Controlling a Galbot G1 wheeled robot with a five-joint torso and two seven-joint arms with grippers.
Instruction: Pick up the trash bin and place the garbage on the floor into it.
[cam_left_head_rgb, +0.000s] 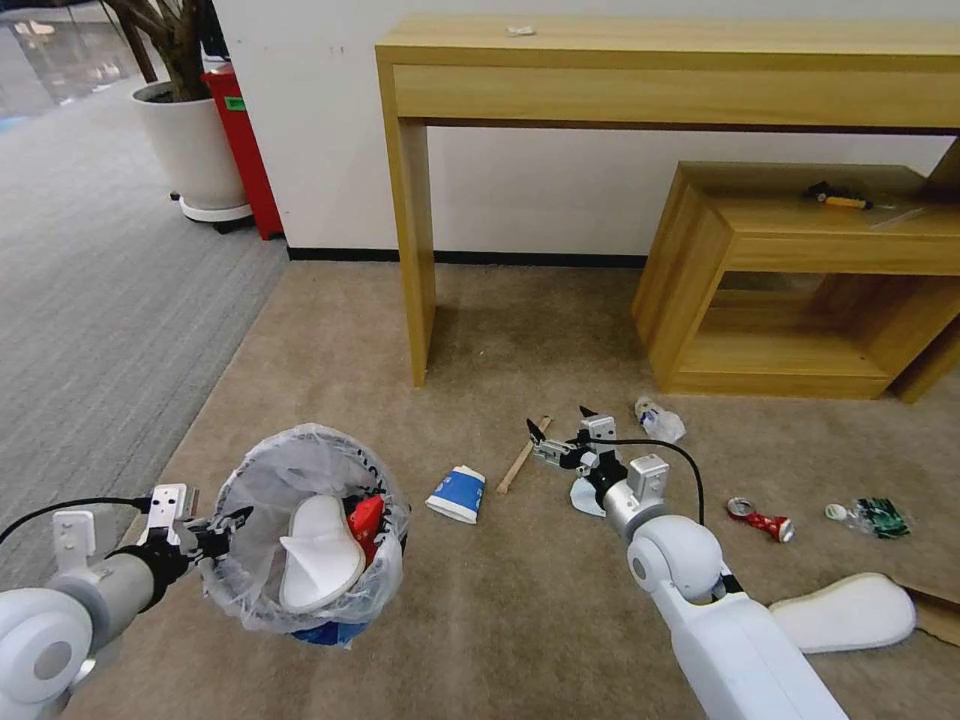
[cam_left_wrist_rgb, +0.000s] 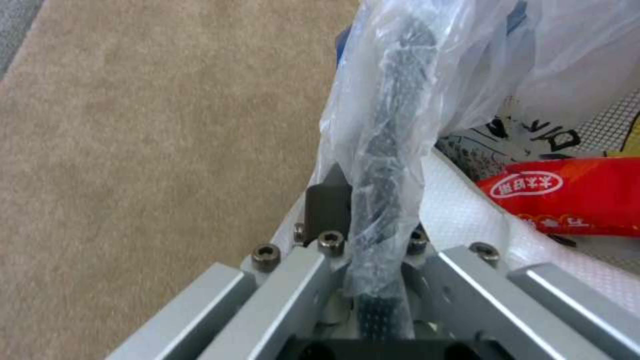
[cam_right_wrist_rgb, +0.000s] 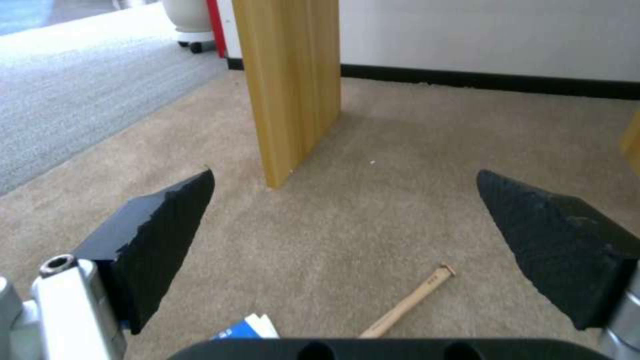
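left gripper clamped on trash bin rim, bin held off floor. right gripper spread wide, empty, directly over stick. stick lay beside blue cup, long axis angled away from desk leg. right arm nearer.

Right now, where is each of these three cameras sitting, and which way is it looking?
Head view: high on the robot, looking forward and down at the floor; both arms show, the left hand holding the bin, the right hand open over the stick.
Left wrist view: on the left arm, looking along the left hand at the bin rim.
Right wrist view: on the right arm, looking low across the floor between the open fingers.
Shared: head and right wrist views both show the stick.
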